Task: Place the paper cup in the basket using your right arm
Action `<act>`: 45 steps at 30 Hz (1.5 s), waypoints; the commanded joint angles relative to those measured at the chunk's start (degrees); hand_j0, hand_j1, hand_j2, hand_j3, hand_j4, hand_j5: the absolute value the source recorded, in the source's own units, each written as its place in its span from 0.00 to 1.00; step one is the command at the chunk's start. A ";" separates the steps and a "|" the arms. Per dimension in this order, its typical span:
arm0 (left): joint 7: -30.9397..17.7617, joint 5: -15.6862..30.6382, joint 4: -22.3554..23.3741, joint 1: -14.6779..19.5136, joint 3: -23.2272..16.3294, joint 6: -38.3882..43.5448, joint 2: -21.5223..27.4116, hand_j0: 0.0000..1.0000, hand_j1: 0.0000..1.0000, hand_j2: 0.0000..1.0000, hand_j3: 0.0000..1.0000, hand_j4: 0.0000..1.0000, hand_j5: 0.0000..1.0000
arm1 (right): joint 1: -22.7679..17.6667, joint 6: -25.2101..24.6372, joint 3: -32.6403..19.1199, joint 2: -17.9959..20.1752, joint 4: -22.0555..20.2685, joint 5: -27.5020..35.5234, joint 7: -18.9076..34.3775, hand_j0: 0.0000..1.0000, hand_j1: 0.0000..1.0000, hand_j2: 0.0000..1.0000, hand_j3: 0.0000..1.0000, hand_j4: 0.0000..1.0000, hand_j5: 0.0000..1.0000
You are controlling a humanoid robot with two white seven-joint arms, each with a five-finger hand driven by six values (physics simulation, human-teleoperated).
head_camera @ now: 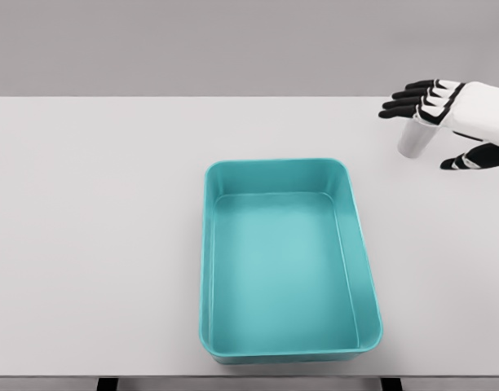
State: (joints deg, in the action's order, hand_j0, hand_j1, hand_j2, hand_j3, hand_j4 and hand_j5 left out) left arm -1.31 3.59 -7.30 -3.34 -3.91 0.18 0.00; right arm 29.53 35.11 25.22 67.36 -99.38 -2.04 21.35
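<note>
A white paper cup (pixel 413 141) stands upright on the table at the far right, beyond the basket's right corner. My right hand (pixel 417 134) comes in from the right edge and hovers at the cup. Its four black fingers (pixel 406 95) are stretched out over the cup's rim, and the thumb (pixel 459 162) sits lower, to the cup's right and apart from it. The hand is open and the cup rests on the table. The teal rectangular basket (pixel 209 244) lies empty in the middle of the table, to the lower left of the cup. The left arm is out of view.
The white table (pixel 94 228) spans the whole view, with its front edge at the bottom and its far edge against a grey wall. Bare tabletop separates the cup from the basket's rim.
</note>
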 commanded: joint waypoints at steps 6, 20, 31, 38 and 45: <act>-0.01 0.01 0.00 0.00 0.04 0.00 0.00 1.00 1.00 1.00 1.00 1.00 1.00 | -0.26 -0.11 -0.52 -2.14 -0.28 -0.42 3.34 1.00 1.00 1.00 1.00 1.00 1.00; -0.01 0.01 0.00 0.00 0.04 0.00 0.00 1.00 1.00 1.00 1.00 1.00 1.00 | -1.41 -11.03 -5.00 -8.38 17.73 17.51 8.88 1.00 1.00 1.00 1.00 1.00 1.00; -0.01 0.01 0.00 0.00 0.04 0.00 0.00 1.00 1.00 1.00 1.00 1.00 1.00 | -0.70 -22.89 -8.69 -18.31 28.19 17.51 9.49 1.00 1.00 1.00 1.00 1.00 1.00; -0.01 0.01 0.00 0.00 0.04 0.00 0.00 1.00 1.00 1.00 1.00 1.00 1.00 | 0.44 -23.33 -11.68 -23.41 37.77 17.60 13.54 1.00 1.00 1.00 1.00 1.00 1.00; -0.09 0.01 0.00 0.00 -0.05 0.00 0.00 1.00 1.00 1.00 1.00 1.00 1.00 | 4.13 -23.33 -10.80 -26.49 43.57 17.51 13.65 1.00 1.00 1.00 1.00 1.00 1.00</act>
State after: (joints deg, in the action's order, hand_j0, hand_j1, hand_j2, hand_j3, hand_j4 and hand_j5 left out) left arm -1.33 3.57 -7.30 -3.34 -3.88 0.18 0.00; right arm 33.92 11.84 14.04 41.51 -57.66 15.21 34.93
